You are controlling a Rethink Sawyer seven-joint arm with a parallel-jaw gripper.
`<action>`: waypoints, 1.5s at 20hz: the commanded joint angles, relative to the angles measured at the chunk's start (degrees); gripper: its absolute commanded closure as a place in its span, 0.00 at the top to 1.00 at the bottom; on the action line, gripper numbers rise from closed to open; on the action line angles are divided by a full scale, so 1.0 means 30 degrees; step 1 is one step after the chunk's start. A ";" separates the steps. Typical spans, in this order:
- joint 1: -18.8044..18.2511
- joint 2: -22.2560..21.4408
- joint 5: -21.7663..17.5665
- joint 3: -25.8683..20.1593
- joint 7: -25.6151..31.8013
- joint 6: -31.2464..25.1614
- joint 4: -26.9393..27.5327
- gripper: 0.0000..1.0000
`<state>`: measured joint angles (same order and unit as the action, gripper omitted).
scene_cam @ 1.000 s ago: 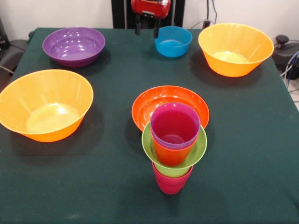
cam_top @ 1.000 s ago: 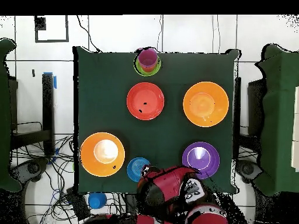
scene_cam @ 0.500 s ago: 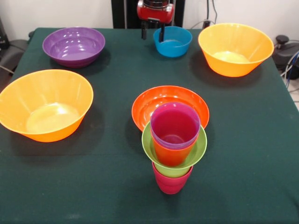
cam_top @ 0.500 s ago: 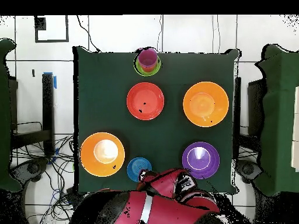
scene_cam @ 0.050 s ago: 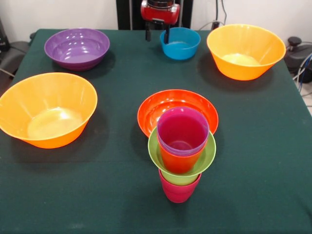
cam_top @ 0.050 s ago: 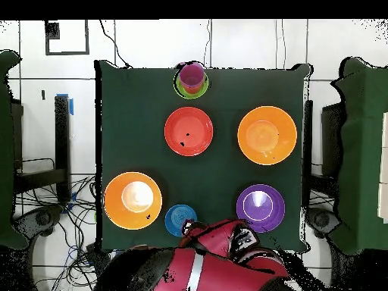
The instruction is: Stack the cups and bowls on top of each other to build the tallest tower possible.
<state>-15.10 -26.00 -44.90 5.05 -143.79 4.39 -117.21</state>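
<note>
Front view: unmarked tower [scene_cam @ 0.050 s ago: 182,152], bowls [scene_cam @ 0.050 s ago: 48,108].

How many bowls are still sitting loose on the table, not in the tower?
5: purple bowl far left, blue bowl far middle beside the gripper, one orange bowl far right, another orange bowl near left, red-orange bowl just behind the tower. None looks hidden.

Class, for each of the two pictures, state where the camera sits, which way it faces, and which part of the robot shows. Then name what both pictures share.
Front view: across the table, facing the robot; shows the tower nearest and the open gripper beside the blue bowl.
Overhead view: above, looking straight down; the red arm fills the bottom edge.
Shared: tower, blue bowl, red-orange bowl.
</note>
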 commanded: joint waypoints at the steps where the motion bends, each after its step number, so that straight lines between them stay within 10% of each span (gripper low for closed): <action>1: 0.0860 0.2054 0.0131 -0.0522 -0.0650 0.1389 0.2543 1.00; 13: 0.1966 0.5168 0.1201 0.0465 -0.0922 0.3355 0.4674 1.00; 30: 0.1658 0.3303 0.1108 0.0115 -0.0892 0.2393 0.3359 1.00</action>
<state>-9.95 -19.09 -44.91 11.72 -143.79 14.06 -114.97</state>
